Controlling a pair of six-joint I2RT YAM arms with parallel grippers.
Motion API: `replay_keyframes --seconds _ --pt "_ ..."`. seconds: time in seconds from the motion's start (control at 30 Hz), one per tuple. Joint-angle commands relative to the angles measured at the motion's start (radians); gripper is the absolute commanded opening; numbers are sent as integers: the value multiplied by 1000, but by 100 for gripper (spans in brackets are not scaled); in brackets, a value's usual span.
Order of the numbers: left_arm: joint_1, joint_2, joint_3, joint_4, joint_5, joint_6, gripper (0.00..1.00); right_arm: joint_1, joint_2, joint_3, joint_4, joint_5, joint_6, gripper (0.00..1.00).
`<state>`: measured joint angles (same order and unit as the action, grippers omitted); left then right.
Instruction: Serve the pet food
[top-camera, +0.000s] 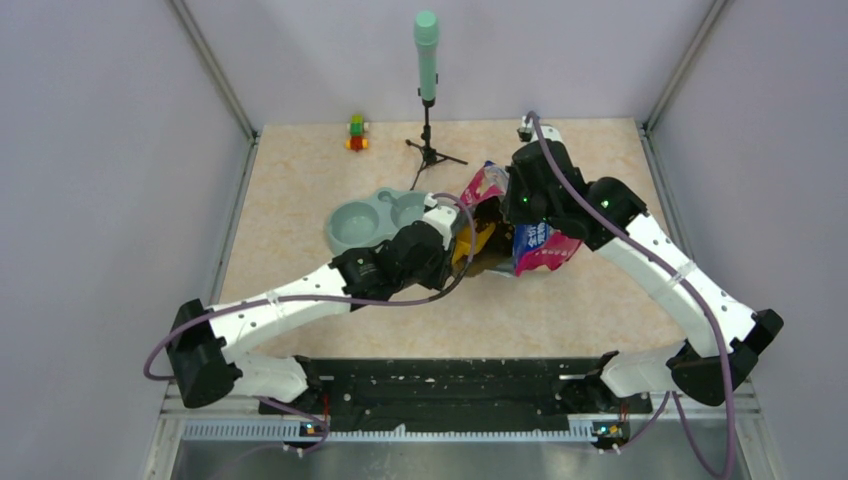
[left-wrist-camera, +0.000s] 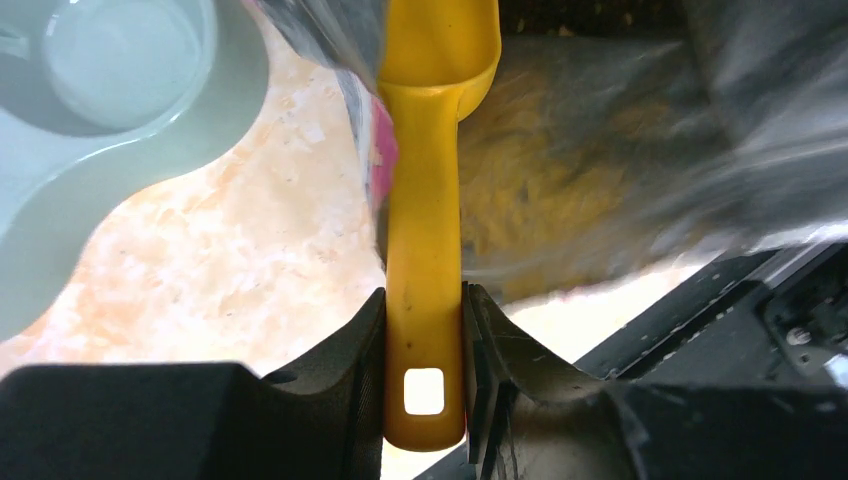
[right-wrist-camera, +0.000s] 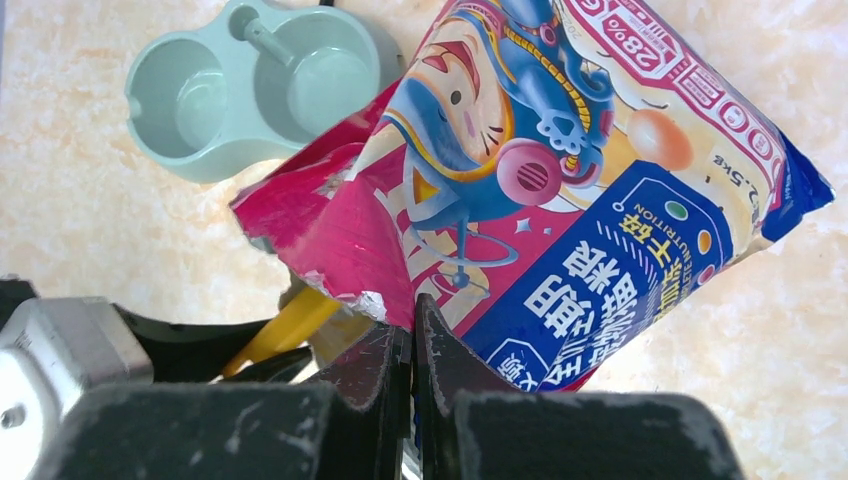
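The pet food does not show plainly in any view. Past the left gripper (left-wrist-camera: 423, 305), deep in the bag's mouth, there is only a dark speckled patch and a blurred yellow-brown smear on the silver lining. That may be kibble or just reflection, so its look, amount and depth cannot be told. My judgement is that it lies inside the cat food bag (right-wrist-camera: 560, 200), ahead of the scoop's tip.

The left gripper is clamped on the handle of the yellow scoop (left-wrist-camera: 425, 230), 1 finger on each flat side, just above the square hang-hole. The scoop's bowl points straight out from the fingers and sits at the bag's torn opening, its front edge cut off by the top of the frame.

The right gripper (right-wrist-camera: 412, 330) has its 2 fingers pressed together on the ragged pink edge of the bag. From above it appears to hold that side up, so the mouth gapes toward the left arm.

The step in hand looks like the scooping itself: tool in, nothing drawn out yet. Next the scoop should go deeper and dip under the kibble. Then it should come out level past the torn foil, with the right gripper keeping the mouth wide. The load must then travel to the mint-green double dish (right-wrist-camera: 250, 85), which lies ahead and to the left of the left gripper, near the bag. Both of its 2 wells show bare.
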<state>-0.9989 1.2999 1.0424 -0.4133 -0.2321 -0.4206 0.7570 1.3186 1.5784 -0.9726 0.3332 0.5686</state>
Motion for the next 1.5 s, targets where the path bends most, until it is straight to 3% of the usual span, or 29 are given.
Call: replay_keyframes --seconds 0.0,0.3,0.6,0.8,0.93,1.17,1.37,1.47 --pt "3 -64 34 -85 -26 122 0 5 -21 66 31 11 0 0" --pt "3 -26 137 -105 -4 111 0 5 -22 86 25 6 3 0" --pt "3 170 372 -254 -34 -26 0 7 -25 91 27 0 5 0" --pt "0 245 407 -229 -95 -109 0 7 -26 86 39 -8 11 0" --pt "-1 265 345 -123 -127 -121 0 7 -30 75 43 -24 28 0" --pt "-3 221 86 292 -245 -129 0 7 -57 26 57 -44 59 0" --pt "-6 254 9 533 -283 -57 0 7 -80 5 58 -33 80 0" --pt "-6 289 19 576 -307 -45 0 7 -83 5 50 -31 87 0"
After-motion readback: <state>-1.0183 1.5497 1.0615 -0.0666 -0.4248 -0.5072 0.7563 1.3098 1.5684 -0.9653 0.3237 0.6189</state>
